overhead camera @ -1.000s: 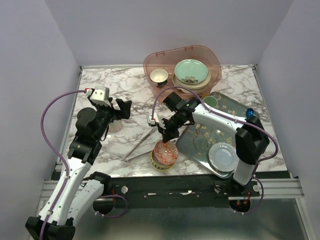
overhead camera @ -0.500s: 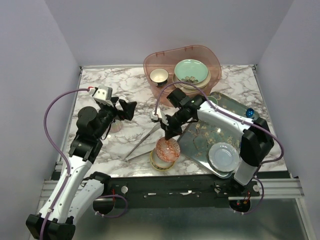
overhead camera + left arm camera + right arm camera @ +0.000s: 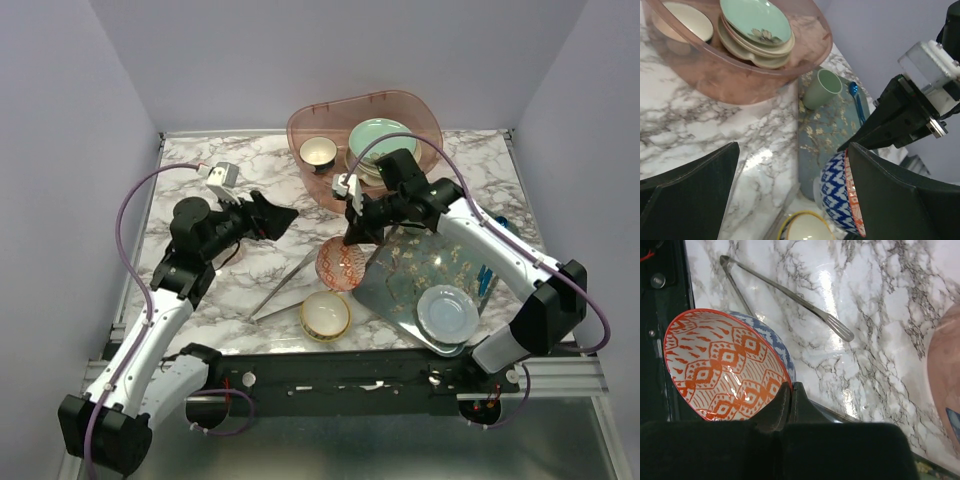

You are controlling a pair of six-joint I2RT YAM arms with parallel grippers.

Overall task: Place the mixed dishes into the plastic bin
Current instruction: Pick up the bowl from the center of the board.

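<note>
The plastic bin (image 3: 365, 97) is a translucent pink. In it, the top plate (image 3: 755, 20) is mint green with a small flower motif, the dish under it (image 3: 760, 54) is cream, and the mug (image 3: 318, 151) is cream inside. The small bowl (image 3: 725, 365) is white inside with orange-red diamonds and an orange-red rim; its outside carries a blue and white zigzag. The other bowl (image 3: 325, 315) is cream inside, with a yellow rim and a patterned yellow outside. The tray (image 3: 400, 285) is grey-blue with pale blossoms. The cup (image 3: 821, 89) is sage green, the spoon (image 3: 856, 97) blue, the shallow plate (image 3: 447, 312) pale blue. The table (image 3: 260, 160) is white marble with grey veins.
</note>
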